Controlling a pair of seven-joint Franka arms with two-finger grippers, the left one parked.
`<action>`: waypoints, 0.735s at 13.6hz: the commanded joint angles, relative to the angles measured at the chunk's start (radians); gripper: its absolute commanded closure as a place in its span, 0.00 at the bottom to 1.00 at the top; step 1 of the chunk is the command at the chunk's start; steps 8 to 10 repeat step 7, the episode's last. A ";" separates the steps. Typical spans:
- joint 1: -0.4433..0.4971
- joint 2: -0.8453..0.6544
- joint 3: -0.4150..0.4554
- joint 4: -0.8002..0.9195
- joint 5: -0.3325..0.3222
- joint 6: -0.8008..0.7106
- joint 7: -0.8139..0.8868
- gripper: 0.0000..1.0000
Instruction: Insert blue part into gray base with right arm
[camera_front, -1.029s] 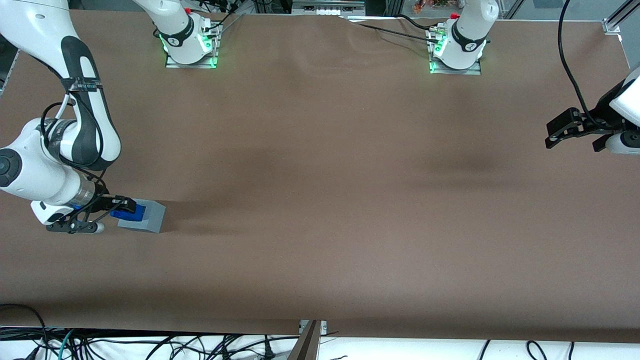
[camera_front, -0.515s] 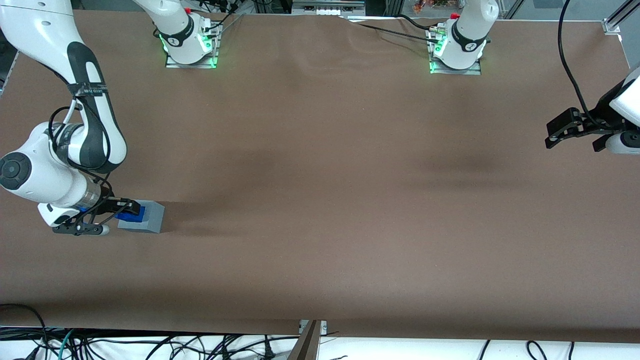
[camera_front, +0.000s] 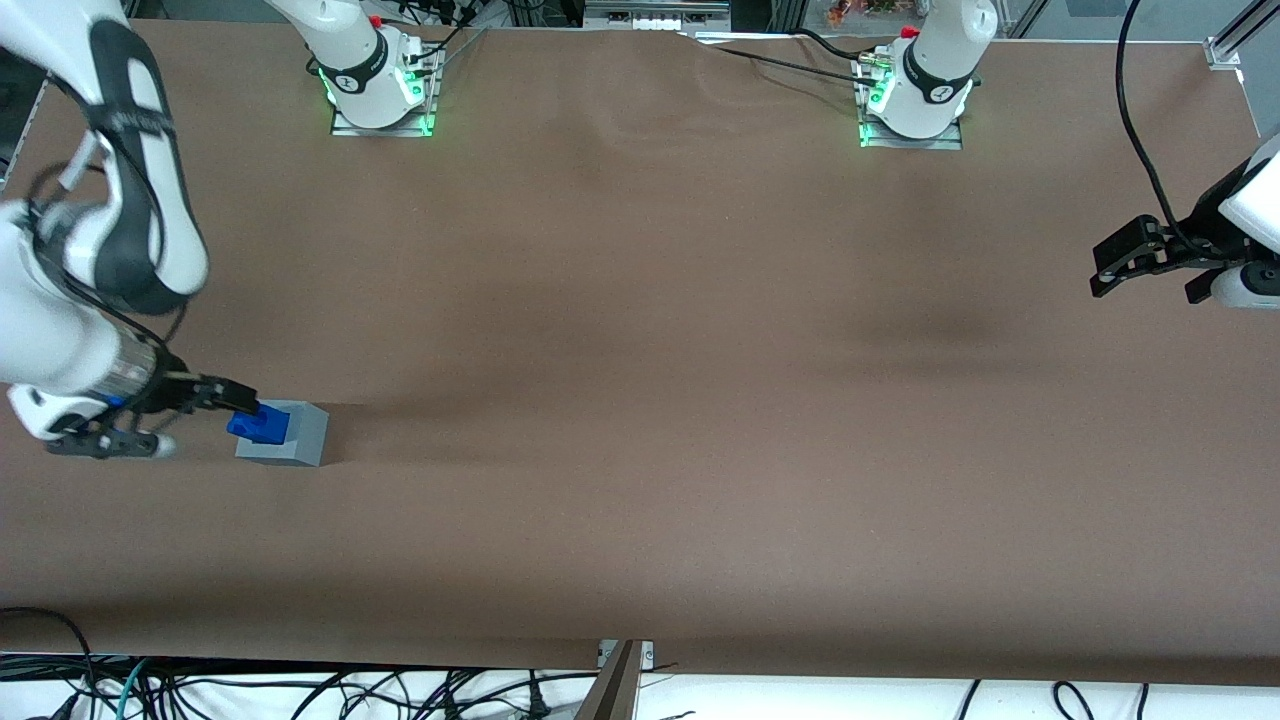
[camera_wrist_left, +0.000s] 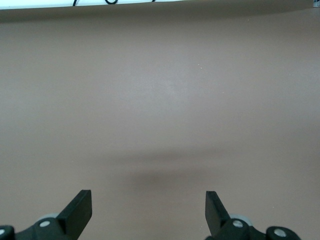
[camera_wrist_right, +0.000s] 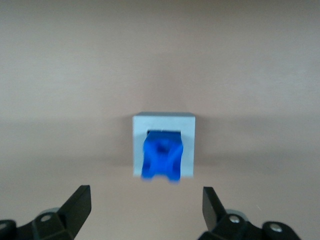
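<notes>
Right arm (camera_front: 80, 250): upper links cut off by the front view's edge, motion-blurred. Gripper (camera_wrist_right: 145, 210): the wrist view shows only the two spread fingertips; the finger bodies run out of frame. Blue part (camera_wrist_right: 162, 161): soft-focused, its seated depth in the gray base (camera_wrist_right: 189, 145) cannot be judged. The gray base's recess is largely hidden under the part.

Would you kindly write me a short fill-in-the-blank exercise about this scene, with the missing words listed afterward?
1. The blue part sits in the recess of the gray ____.
2. The gripper has its jaws ____, holding nothing.
3. The gray base rests on the ____ table.
4. The gripper is apart from the blue part, not ____ it.

Missing words: base; open; brown; touching
</notes>
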 joint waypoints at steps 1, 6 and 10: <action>-0.002 -0.230 0.038 -0.046 -0.041 -0.170 0.029 0.01; -0.005 -0.356 0.061 -0.049 -0.041 -0.305 0.023 0.01; -0.005 -0.356 0.061 -0.049 -0.043 -0.310 0.020 0.01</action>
